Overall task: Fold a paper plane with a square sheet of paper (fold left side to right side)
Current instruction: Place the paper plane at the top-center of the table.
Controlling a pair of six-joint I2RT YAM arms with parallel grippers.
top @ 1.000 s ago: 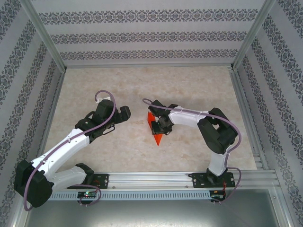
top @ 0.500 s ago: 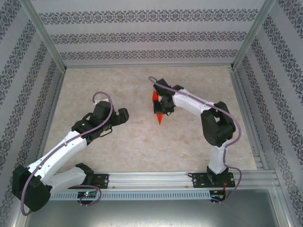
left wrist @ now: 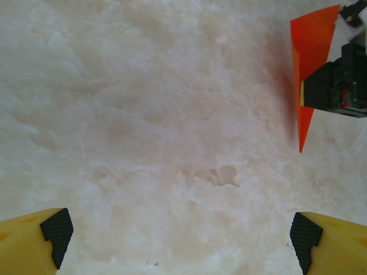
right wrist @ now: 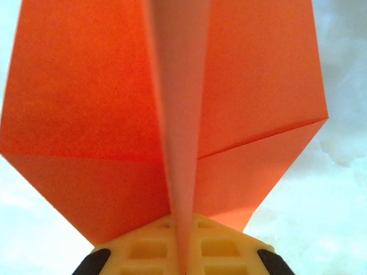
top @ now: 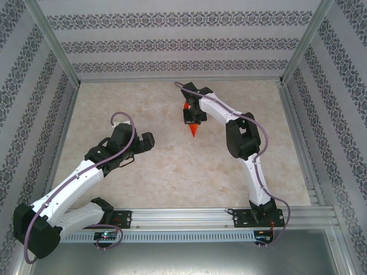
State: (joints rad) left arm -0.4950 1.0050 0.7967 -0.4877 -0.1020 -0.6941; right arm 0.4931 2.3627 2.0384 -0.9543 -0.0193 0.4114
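Our right fingers point(right wrist: 137, 252) pinch the bright orange pointed paper dart point(right wrist: 103, 103), apparently at its centre fold; gentle pressure spares the wings. Left fingers point(left wrist: 34, 240) stand spread.

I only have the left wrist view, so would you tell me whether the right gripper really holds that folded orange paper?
Observer: Yes. The right wrist view shows the bright orange paper plane with its centre crease pinched between the right gripper's yellow fingers.
Operator: Where does its nose point?
Observer: In the top view, toward the arm bases.
Operator: And my left gripper?
Observer: The left gripper is open, well left of the plane, touching nothing.
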